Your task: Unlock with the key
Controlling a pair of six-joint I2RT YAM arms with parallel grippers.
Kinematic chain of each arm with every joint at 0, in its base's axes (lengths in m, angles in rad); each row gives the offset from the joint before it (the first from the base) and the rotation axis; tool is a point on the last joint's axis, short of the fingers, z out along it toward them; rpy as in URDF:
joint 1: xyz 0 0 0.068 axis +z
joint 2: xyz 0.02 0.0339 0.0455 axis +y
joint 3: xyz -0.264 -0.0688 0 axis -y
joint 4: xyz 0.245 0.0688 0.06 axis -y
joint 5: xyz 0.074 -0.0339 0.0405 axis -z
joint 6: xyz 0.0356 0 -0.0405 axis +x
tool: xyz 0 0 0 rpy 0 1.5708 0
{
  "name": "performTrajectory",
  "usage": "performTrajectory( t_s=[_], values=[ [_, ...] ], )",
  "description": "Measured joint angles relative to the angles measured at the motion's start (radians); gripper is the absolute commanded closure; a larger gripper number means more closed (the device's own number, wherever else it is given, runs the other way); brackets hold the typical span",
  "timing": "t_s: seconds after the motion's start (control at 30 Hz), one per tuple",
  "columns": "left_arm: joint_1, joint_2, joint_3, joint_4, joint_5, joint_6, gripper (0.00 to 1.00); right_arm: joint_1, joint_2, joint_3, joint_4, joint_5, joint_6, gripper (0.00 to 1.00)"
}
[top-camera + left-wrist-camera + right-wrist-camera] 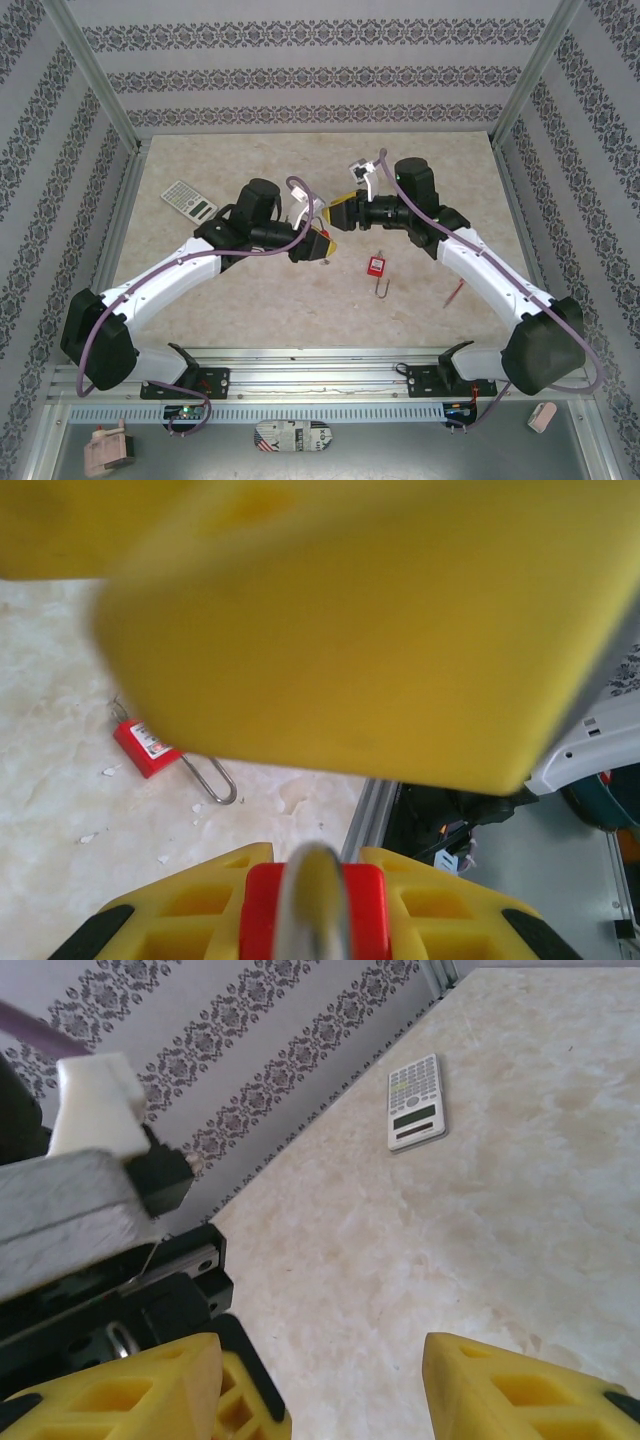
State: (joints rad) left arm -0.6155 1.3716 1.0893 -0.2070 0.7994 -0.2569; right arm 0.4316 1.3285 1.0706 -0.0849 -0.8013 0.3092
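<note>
My left gripper (315,868) is shut on a red padlock (262,905), whose silver shackle (312,895) points up between the yellow fingers. In the top view this gripper (318,243) hovers over the table's middle. My right gripper (340,212) is just beyond it, nearly touching, and one of its yellow fingers (350,630) looms blurred in the left wrist view. The right gripper (320,1360) stands open with only bare table between its fingers. A second red padlock (377,267) (145,748) lies flat on the table with its shackle (210,778) out. A small key shows at its keyhole end.
A grey calculator (188,200) (415,1102) lies at the back left of the marbled table (250,300). A thin red stick (455,292) lies near the right arm. Patterned walls and metal posts enclose the table. A metal rail (320,385) runs along the near edge.
</note>
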Motion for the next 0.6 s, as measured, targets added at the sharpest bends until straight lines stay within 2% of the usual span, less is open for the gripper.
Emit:
performTrajectory(
  t_s=[0.6],
  values=[
    [-0.001,0.033,0.026,-0.056,-0.021,0.040,1.00,0.000,0.000,-0.068,0.134,-0.100,0.100,0.51]
  ],
)
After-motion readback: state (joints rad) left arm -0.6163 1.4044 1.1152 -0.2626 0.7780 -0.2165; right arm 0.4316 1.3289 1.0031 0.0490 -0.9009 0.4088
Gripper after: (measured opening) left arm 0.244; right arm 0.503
